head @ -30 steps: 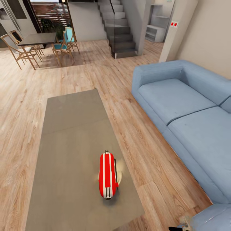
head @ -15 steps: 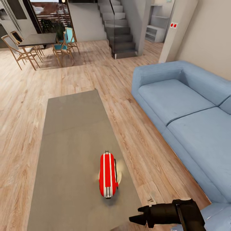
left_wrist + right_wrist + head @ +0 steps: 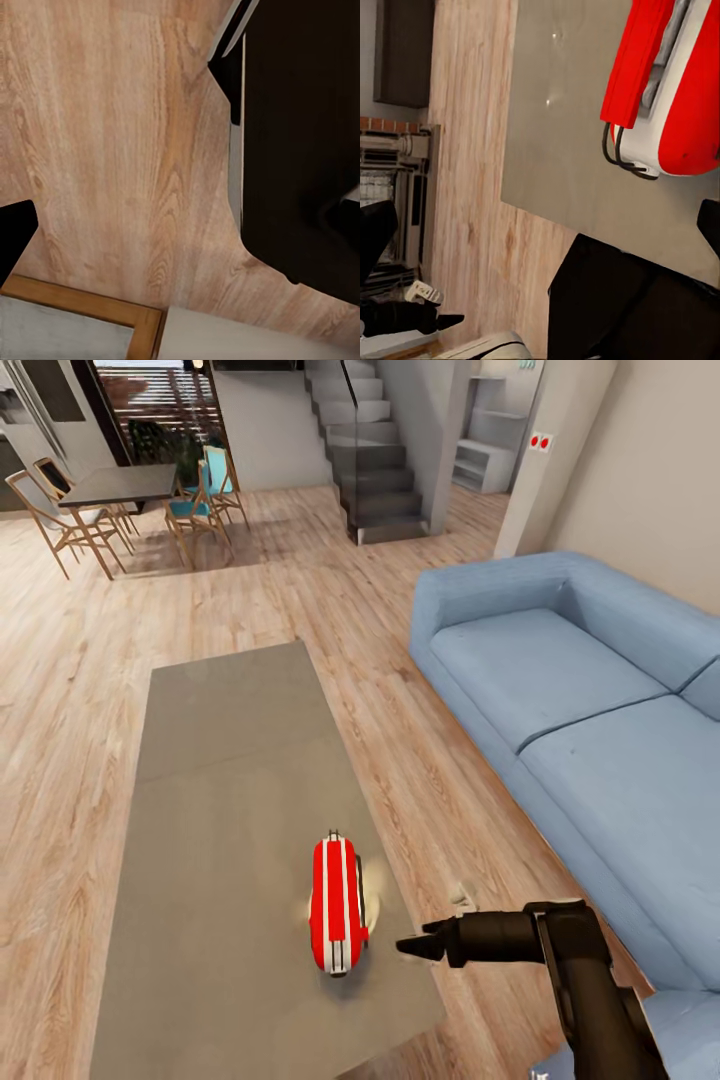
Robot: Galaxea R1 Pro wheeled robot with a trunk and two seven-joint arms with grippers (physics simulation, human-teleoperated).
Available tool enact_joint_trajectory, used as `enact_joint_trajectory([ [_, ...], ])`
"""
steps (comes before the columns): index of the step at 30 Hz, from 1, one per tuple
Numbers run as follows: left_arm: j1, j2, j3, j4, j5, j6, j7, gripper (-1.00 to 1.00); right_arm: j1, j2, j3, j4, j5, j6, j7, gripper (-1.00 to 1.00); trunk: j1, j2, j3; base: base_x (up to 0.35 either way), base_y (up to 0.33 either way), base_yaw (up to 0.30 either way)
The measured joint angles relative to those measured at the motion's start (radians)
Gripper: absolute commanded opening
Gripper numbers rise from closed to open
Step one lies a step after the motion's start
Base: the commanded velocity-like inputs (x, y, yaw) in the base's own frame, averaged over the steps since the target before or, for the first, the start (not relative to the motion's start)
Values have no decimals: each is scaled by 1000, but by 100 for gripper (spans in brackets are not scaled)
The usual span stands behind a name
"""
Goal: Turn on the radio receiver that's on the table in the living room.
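Note:
The red radio receiver [image 3: 337, 905] with white stripes lies on the grey-taupe table [image 3: 220, 780], near its front right part. My right gripper [image 3: 415, 942] hangs just right of the radio, over the table's right edge, pointing at it with a small gap between. In the right wrist view the radio [image 3: 675, 90] shows its thin dark handle and white end above the table top [image 3: 562, 150]; my right gripper [image 3: 540, 225] is open and holds nothing. My left gripper [image 3: 180, 225] hangs over the wood floor, apparently open and holding nothing.
A big light-blue sofa [image 3: 600, 740] runs along the right, with a strip of plank floor [image 3: 440, 800] between it and the table. A dark dining table [image 3: 120, 482] with wooden chairs and a staircase [image 3: 370, 450] stand far back. A brick fireplace [image 3: 390, 172] appears in the right wrist view.
My right arm has come up from the lower right corner and moved forward and left, ending close to the radio's right side. The radio has not moved.

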Motion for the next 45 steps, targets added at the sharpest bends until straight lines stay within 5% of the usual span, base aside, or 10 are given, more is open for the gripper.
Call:
enact_joint_trajectory([
  [17, 0, -1, 0, -1, 0, -1, 2, 100, -96, 8, -1, 0, -4, 59, 0, 100, -65, 119, 53, 0, 0, 0],
  [26, 0, 1, 0, -1, 0, -1, 2, 100, -123, 16, 0, 0, -4, 66, 0, 100, -65, 119, 53, 0, 0, 0],
  [30, 0, 0, 0, -1, 0, -1, 2, 100, -127, 24, 8, 0, -55, 67, 0, 100, -65, 119, 53, 0, 0, 0],
  [35, 0, 0, -1, -1, 0, -1, 2, 100, -128, 25, 73, 1, -144, 68, 0, 100, -65, 119, 53, 0, 0, 0],
  [45, 0, 0, -5, -1, 0, -1, 2, 100, -128, 43, 126, 1, -172, 68, 0, 100, -65, 119, 53, 0, 0, 0],
])
